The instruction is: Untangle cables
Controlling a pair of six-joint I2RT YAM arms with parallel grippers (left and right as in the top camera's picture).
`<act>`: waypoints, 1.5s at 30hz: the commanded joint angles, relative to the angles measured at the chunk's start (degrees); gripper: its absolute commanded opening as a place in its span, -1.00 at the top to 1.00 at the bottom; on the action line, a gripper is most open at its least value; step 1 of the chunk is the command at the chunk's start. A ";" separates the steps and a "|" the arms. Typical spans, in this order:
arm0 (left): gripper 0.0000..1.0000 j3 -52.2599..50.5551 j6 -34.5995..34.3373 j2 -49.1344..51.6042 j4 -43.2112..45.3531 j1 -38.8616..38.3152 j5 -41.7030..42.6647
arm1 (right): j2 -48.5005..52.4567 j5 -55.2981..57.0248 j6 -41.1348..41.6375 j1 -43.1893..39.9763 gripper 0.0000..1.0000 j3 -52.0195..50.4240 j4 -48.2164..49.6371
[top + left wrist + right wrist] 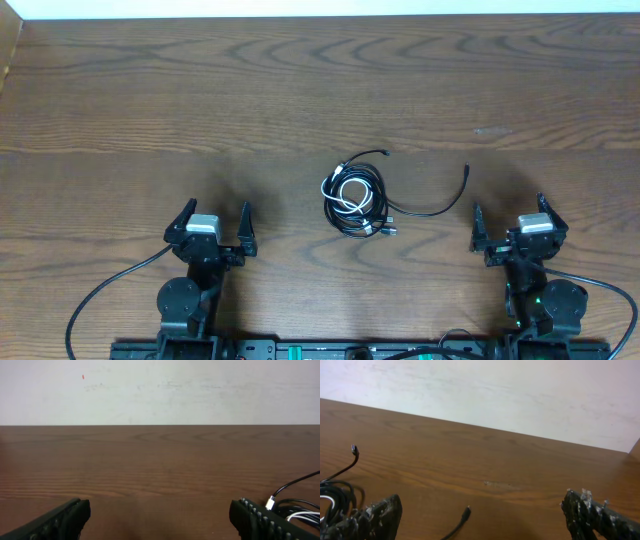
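The surface (150,100) is dark brown wood with long, sweeping grain. Near its middle, a little toward the near side, the cables (360,205) lie in one loose coil (black loops wound about a white cord (345,197), with small plug ends (386,230) poking out on the near side). One black strand (440,212) trails off to the right over bare wood and bends away to a free tip, and a short end (365,157) sticks out on the coil's far side.
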 commanded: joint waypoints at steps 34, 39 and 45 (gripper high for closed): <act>-0.89 27.78 -6.01 36.17 -22.93 0.31 1.49 | 31.74 -1.20 8.79 -0.33 -0.98 25.18 -19.82; -0.89 39.74 -8.72 45.86 -32.72 0.31 7.96 | 41.13 -2.49 8.79 -0.33 -0.99 36.11 -29.27; -0.89 43.23 -8.76 46.93 -30.69 0.31 21.99 | 50.03 -7.65 8.79 -0.35 -0.98 48.24 -39.89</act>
